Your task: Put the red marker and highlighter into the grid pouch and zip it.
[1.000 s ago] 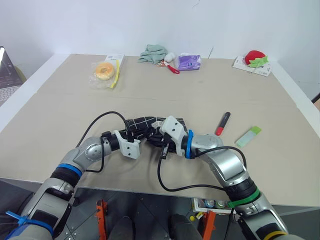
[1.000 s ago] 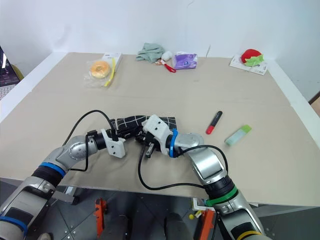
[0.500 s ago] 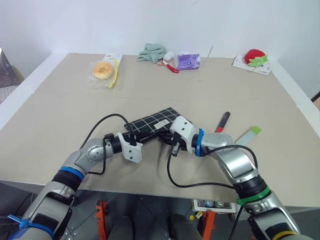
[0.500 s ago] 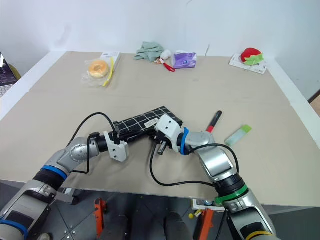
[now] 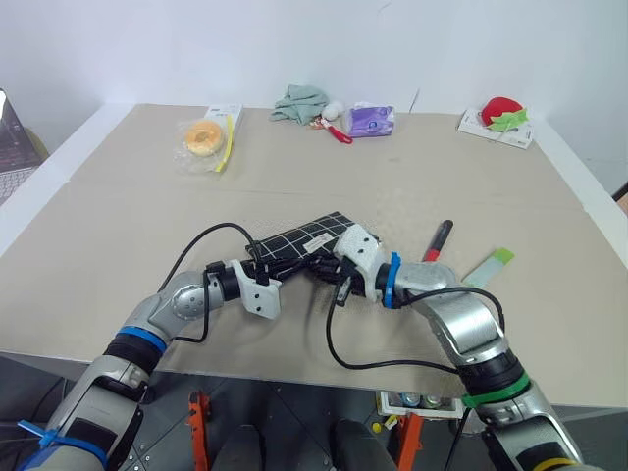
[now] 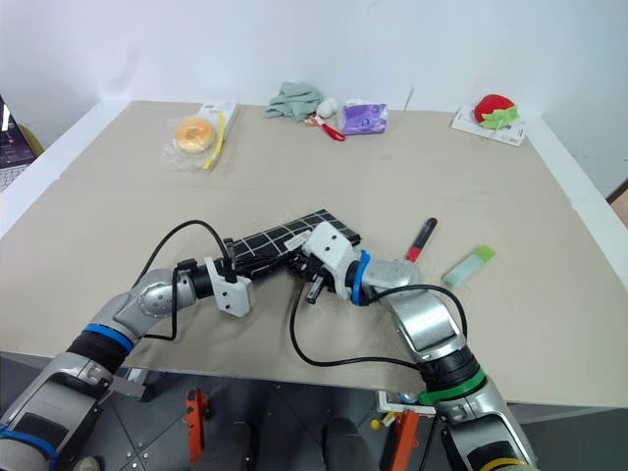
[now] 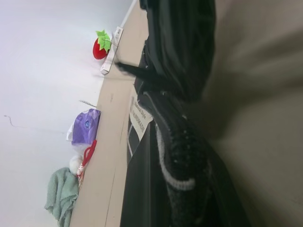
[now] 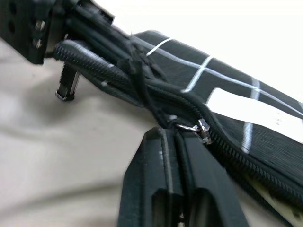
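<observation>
Since a second ago the grid pouch (image 5: 302, 243) has been swung round and its far end lifted into sight, now lying slanted toward 1 o'clock; the right gripper (image 8: 176, 142) has drawn off toward 3 o'clock along the pouch's near edge. The table (image 5: 118, 216) is carrying everything, large and tan, with the pouch sitting near the middle front. The left gripper (image 5: 278, 269) is clamping the pouch's near end at about 8 o'clock of the pouch, fingers fully closed on the fabric. In the right wrist view the right gripper's two fingers are standing pressed together just under the metal zipper pull (image 8: 201, 129); whether they are pinching the pull or its cord cannot be told. The doughnut bag (image 5: 206, 139) is lying at the table's 11 o'clock, the teal cloth (image 5: 299, 104) and purple packet (image 5: 371, 121) at 12, the strawberry toy (image 5: 501, 112) at 1. The highlighter (image 5: 488, 267) is lying at 3 o'clock of the pouch, well apart from it. The red marker (image 5: 438, 241) is lying between pouch and highlighter, outside the pouch.
</observation>
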### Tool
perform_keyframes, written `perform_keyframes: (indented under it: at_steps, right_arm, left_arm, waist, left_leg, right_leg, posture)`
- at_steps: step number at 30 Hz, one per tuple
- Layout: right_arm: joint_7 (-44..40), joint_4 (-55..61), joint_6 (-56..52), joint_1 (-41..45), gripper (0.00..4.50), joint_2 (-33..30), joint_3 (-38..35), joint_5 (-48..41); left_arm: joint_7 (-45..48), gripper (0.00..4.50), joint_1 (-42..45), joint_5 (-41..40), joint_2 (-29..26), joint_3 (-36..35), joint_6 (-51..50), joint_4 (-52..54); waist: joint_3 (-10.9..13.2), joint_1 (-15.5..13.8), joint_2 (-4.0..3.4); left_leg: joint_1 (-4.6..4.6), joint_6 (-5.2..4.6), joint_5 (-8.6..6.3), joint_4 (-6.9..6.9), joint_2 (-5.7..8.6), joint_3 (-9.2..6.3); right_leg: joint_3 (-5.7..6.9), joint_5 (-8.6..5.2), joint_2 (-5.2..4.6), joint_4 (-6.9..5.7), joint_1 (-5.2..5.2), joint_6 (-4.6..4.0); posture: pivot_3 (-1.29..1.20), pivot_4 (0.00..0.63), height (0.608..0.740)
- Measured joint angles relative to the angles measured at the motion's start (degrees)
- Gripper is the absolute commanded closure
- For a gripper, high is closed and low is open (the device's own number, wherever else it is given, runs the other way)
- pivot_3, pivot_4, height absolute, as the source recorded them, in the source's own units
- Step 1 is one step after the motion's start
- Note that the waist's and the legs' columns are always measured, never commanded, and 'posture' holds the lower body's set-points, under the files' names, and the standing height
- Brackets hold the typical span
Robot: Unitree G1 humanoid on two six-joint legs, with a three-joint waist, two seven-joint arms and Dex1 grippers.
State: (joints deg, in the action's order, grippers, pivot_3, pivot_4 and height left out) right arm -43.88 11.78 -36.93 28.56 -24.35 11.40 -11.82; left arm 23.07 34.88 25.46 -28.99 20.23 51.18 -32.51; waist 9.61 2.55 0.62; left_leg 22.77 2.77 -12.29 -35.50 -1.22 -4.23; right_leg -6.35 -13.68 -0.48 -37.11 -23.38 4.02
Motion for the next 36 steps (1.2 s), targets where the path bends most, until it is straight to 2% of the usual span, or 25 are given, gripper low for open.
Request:
perform_keyframes:
  at_steps: [1, 2, 4, 6, 10, 14, 18, 26, 29, 33, 36]
  right_arm:
    - [0.35, 1.09, -0.46, -0.63, 2.46, 0.06, -2.48, -1.74]
    - [1.38, 2.05, -1.60, -1.02, 1.81, 0.77, -6.38, -4.27]
    - [3.92, 4.53, -3.51, -1.09, 0.85, 0.95, -12.53, -7.21]
    - [7.14, 6.38, -4.73, -1.32, 0.14, 0.00, -16.49, -7.66]
    - [17.68, 6.17, -7.52, -2.89, 0.14, -0.15, -19.30, -3.52]
    - [30.25, 3.97, -12.55, -2.69, 0.14, 2.16, -21.72, 1.73]
    - [38.48, -0.43, -13.72, -1.18, 0.14, 5.51, -22.21, 5.47]
    - [44.40, -7.03, -14.84, -0.71, 0.14, 9.15, -21.55, 8.37]
    - [44.28, -7.27, -14.65, -0.71, 0.90, 9.18, -21.18, 8.47]
    - [43.85, -7.82, -13.94, -0.72, 2.68, 8.81, -19.89, 8.91]
    - [41.42, -8.78, -12.86, -0.74, 3.95, 5.53, -17.74, 9.81]
  left_arm:
    - [0.02, 4.50, -0.11, -0.39, 0.02, -0.06, -0.09, -0.05]
    - [0.15, 4.50, -0.18, -0.87, 0.05, -0.16, -0.29, -0.05]
    - [0.63, 4.50, -0.21, -1.74, 0.15, -0.53, -0.64, -0.06]
    - [1.48, 4.50, -0.36, -2.86, 0.34, -0.85, -1.40, -0.05]
    - [3.39, 4.50, -0.60, -5.07, 0.79, -0.94, -1.74, 0.03]
    - [5.00, 4.50, -0.59, -6.59, 0.90, -0.95, -2.20, 0.06]
    - [7.37, 4.50, -0.50, -9.19, 1.89, -0.78, -2.73, -0.02]
    - [12.90, 4.50, -0.47, -15.75, 2.97, -0.98, -5.40, 3.37]
    - [13.69, 4.50, -0.48, -16.84, 2.95, -1.21, -6.44, 4.74]
    - [13.83, 4.50, -0.51, -17.63, 2.93, -2.23, -7.47, 6.44]
    - [13.84, 4.50, -0.87, -17.65, 2.87, -2.74, -7.99, 6.64]
  waist:
    - [0.00, 0.00, 0.00]
    - [0.01, 0.01, 0.00]
    - [0.00, 0.00, 0.00]
    - [0.00, 0.02, 0.00]
    - [0.01, 0.10, 0.00]
    - [0.01, 0.15, 0.00]
    - [0.04, 0.18, -0.02]
    - [0.06, 0.22, -0.04]
    - [0.06, 0.24, -0.04]
    - [0.06, 0.27, -0.04]
    - [0.06, 0.20, -0.04]
  left_leg:
    - [0.01, 0.00, 0.00, 0.00, 0.00, -0.01]
    - [0.02, 0.00, 0.00, 0.00, 0.00, -0.01]
    - [0.02, 0.00, 0.00, 0.00, 0.01, -0.03]
    - [0.01, 0.00, 0.00, 0.00, 0.01, -0.04]
    - [0.02, 0.00, 0.00, 0.01, 0.00, -0.03]
    - [0.02, 0.00, 0.00, 0.02, 0.00, -0.03]
    - [0.05, 0.00, 0.00, 0.01, 0.00, -0.03]
    - [0.18, -0.01, 0.00, 0.02, -0.02, -0.03]
    - [0.18, -0.01, 0.00, -0.01, -0.02, -0.03]
    - [0.17, -0.02, 0.01, -0.02, -0.02, -0.04]
    - [0.20, -0.02, 0.01, -0.06, 0.00, -0.03]
  right_leg:
    - [0.00, 0.00, 0.00, 0.00, 0.00, 0.01]
    - [0.00, 0.00, -0.01, 0.00, -0.01, 0.01]
    - [0.02, 0.00, -0.01, -0.01, 0.00, 0.01]
    - [0.02, 0.00, 0.00, -0.01, -0.01, 0.00]
    - [0.02, 0.00, 0.00, -0.01, -0.05, -0.01]
    - [0.01, 0.01, 0.01, -0.02, -0.06, -0.02]
    - [0.00, 0.02, 0.02, -0.02, -0.08, -0.04]
    - [0.00, 0.03, 0.05, -0.04, -0.21, -0.07]
    - [0.00, 0.03, 0.05, -0.04, -0.19, -0.07]
    - [0.00, 0.04, 0.06, -0.05, -0.18, -0.08]
    - [0.00, 0.04, 0.04, -0.04, -0.17, -0.07]
  posture:
    - [0.00, 0.150, 0.734]
    - [0.00, 0.150, 0.734]
    - [0.00, 0.150, 0.734]
    - [0.00, 0.150, 0.734]
    - [0.00, 0.150, 0.734]
    - [0.00, 0.150, 0.734]
    - [0.00, 0.150, 0.734]
    - [0.00, 0.150, 0.734]
    - [0.00, 0.150, 0.734]
    - [0.00, 0.150, 0.734]
    - [0.00, 0.150, 0.734]
